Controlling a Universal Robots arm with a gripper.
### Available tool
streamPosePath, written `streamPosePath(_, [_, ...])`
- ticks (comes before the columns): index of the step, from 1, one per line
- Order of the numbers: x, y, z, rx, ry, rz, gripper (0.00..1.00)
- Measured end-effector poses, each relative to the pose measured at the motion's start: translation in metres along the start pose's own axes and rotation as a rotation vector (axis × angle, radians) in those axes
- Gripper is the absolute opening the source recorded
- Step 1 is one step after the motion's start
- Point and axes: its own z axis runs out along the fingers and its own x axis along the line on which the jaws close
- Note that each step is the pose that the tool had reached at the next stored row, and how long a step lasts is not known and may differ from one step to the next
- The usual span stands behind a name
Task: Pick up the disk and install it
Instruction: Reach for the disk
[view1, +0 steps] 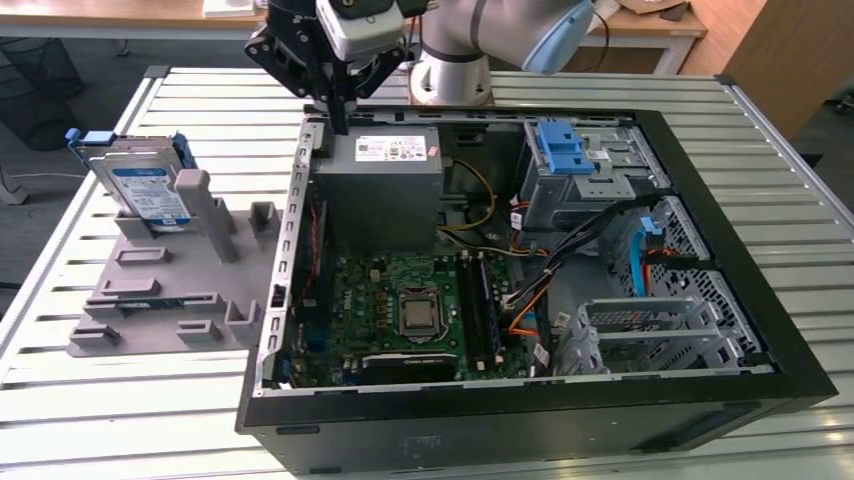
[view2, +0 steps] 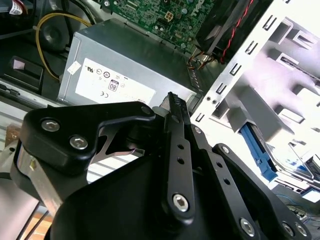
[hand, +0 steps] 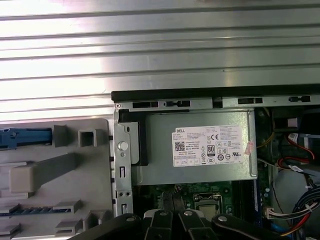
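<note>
Robot pincer hovering shut and empty over an open computer case.
Its fingers are pressing together, gripping nothing, above the grey power supply. The disk is standing in a grey holder at nine o'clock in the exterior view, well apart. The pick-up seems not yet begun; grasping would need opened fingers.

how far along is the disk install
Nothing looks done yet: the disk stands upright in the grey holder outside the case, at the exterior view's left. The tool is shut on nothing, above the power supply by the case wall. Both picking up and installing are left.
</note>
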Motion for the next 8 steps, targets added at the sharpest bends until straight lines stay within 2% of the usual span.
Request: streamPosePath(8, [0.008,0.0015,0.0,0.0,0.0,0.0,0.11])
